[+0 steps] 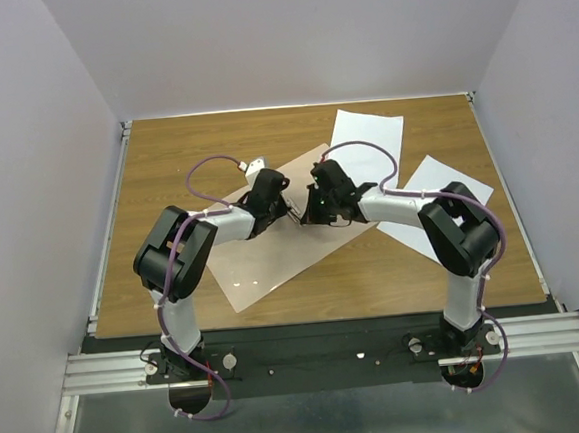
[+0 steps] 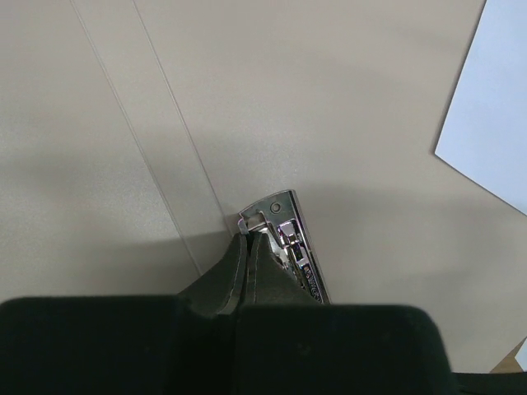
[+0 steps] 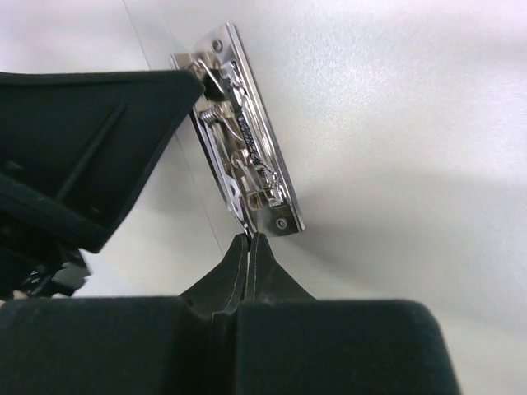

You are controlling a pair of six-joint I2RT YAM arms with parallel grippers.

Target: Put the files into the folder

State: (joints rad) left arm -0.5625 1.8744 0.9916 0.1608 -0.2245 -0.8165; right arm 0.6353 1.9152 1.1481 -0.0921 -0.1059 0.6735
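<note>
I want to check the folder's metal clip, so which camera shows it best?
The right wrist view: the metal clip shows nearly its whole length, sharp. The left wrist view shows only one end, the rest hidden by the left gripper. The top view gives no clear sight of it.

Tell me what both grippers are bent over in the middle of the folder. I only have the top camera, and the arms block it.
Observer: A metal spring clip fixed to the folder, with one gripper at each end of it.
Operator: Are the left one's fingers open?
Observer: No. The left wrist view shows the left gripper with its fingers together and its tips against the clip's end.
Operator: And the right?
Observer: The right gripper is shut too, with its tips at the clip's other end. I cannot tell whether it pinches anything.
</note>
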